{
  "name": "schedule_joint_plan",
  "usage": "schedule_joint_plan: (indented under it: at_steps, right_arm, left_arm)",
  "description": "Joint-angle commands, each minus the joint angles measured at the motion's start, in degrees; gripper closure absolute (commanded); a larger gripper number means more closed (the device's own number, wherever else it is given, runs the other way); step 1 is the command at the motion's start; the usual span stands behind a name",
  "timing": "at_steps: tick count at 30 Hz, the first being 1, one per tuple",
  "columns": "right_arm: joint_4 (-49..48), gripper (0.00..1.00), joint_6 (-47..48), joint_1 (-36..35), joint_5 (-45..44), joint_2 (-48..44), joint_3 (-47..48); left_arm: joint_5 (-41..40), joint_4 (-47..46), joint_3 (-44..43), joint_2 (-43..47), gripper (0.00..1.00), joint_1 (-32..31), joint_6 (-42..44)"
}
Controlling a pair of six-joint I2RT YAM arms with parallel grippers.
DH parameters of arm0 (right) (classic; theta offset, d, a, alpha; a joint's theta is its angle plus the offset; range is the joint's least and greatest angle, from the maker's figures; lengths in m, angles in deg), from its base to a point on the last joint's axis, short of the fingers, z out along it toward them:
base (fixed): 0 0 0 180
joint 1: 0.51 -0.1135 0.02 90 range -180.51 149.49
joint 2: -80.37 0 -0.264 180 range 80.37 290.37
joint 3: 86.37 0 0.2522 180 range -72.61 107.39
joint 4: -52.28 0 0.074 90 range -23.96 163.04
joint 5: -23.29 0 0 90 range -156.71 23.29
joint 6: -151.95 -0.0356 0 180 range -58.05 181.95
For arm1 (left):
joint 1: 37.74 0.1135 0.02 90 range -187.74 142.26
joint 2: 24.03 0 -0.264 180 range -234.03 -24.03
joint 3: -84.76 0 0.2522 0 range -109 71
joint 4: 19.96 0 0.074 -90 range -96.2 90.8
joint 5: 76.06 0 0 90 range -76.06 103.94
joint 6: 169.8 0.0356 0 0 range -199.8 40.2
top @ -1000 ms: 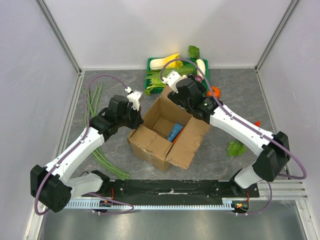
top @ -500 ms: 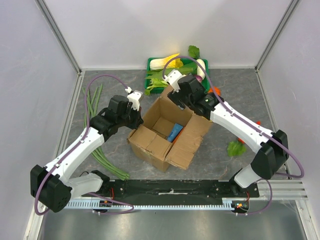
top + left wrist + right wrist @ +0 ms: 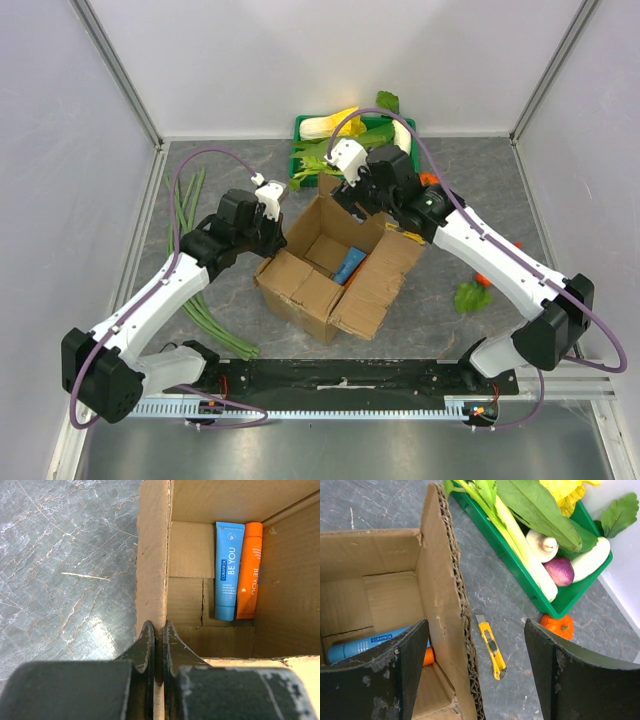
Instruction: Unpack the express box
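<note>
since a second ago the right arm has drawn its wrist back toward the far side and its elbow has swung outward to the right; the left arm has not stirred. the right gripper (image 3: 475,625) straddles the upright far flap of the cardboard box (image 3: 335,262), jaws spread wide, with one finger above the box's inside and the other above the table (image 3: 65,570) outside. the left gripper (image 3: 155,640) has its jaws pinching the top edge of the box's left wall.

the box sits open mid-table, between the two arms. inside, a blue tube (image 3: 228,570) and an orange tube (image 3: 250,570) lie side by side, touching, along one inner wall. between the flap and the green tray (image 3: 505,555) runs a narrow strip of table with a yellow knife (image 3: 491,647) lying just beside the flap's edge. left of the box long green onions lie on the grey table.
</note>
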Motion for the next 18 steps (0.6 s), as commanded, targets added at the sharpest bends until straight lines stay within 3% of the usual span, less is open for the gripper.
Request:
schedule_joint_plan:
  at_steps: [1,5,11,18]
  right_arm:
    - [0.41,0.14,-1.35,0.02,-3.02,-1.44,4.16]
    - [-0.20,0.07,-0.99,0.02,7.22,-4.79,5.04]
    - [0.50,0.05,-2.22,-1.21,17.27,-6.99,5.05]
    - [1.64,0.14,-0.12,-6.13,11.93,-3.75,-1.88]
  left_arm:
    - [1.92,1.04,-2.23,-0.71,0.97,0.16,1.63]
    - [2.01,1.22,-3.37,-1.41,0.97,0.16,1.10]
    - [2.36,1.13,-4.61,-2.64,0.96,0.25,0.75]
    - [2.18,0.96,-4.96,-3.87,0.95,0.16,0.92]
